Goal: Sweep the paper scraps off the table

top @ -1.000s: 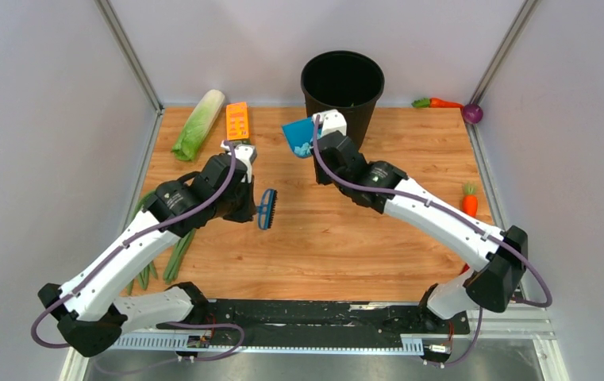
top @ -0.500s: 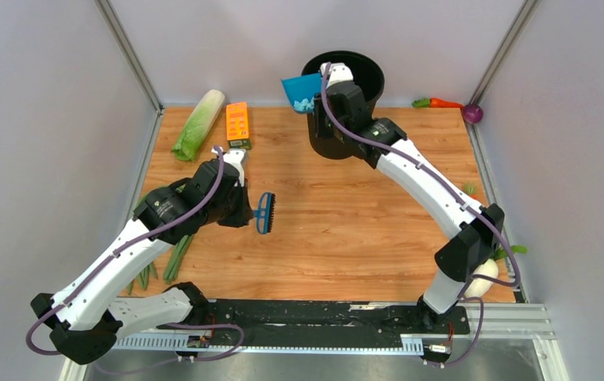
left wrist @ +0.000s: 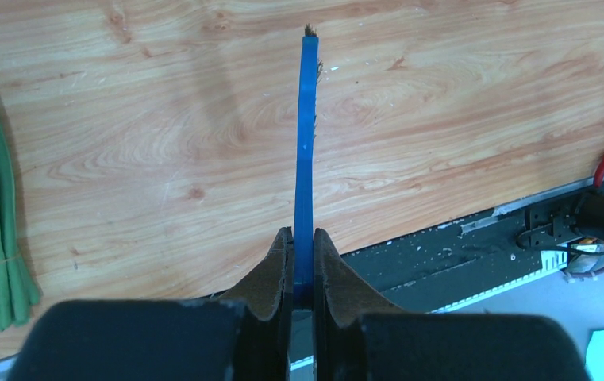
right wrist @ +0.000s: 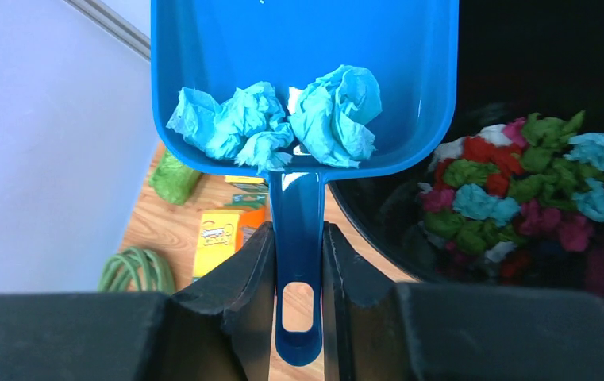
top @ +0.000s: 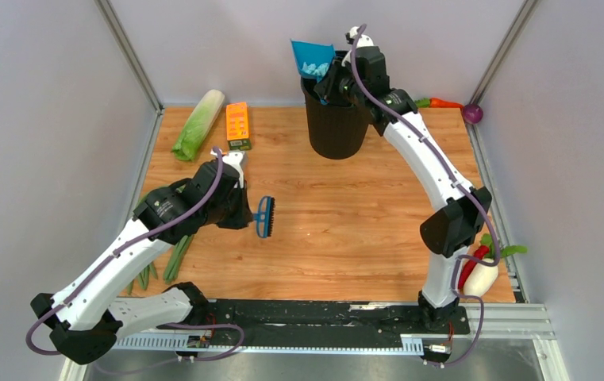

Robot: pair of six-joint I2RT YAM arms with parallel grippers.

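Note:
My right gripper [right wrist: 298, 270] is shut on the handle of the blue dustpan [right wrist: 298, 79], held high beside the rim of the black bin [top: 338, 119]. Several light-blue paper scraps [right wrist: 278, 119] lie in the pan; they also show in the top view [top: 313, 67]. My left gripper [left wrist: 302, 246] is shut on the blue hand brush [left wrist: 306, 143], held edge-on over the wooden table [top: 346, 230]; in the top view the brush [top: 264, 217] sits left of centre. No loose scraps show on the table.
The bin holds many coloured paper wads [right wrist: 521, 182]. A cabbage [top: 199, 123], an orange box [top: 238, 125] and green beans [top: 173, 258] lie on the left. Carrots [top: 441, 102], a purple ball [top: 473, 113] and a radish [top: 481, 274] lie on the right.
My right arm has lifted the loaded dustpan a little higher and further back beside the bin's rim. My left gripper with the brush has drawn back slightly and stays near the same spot.

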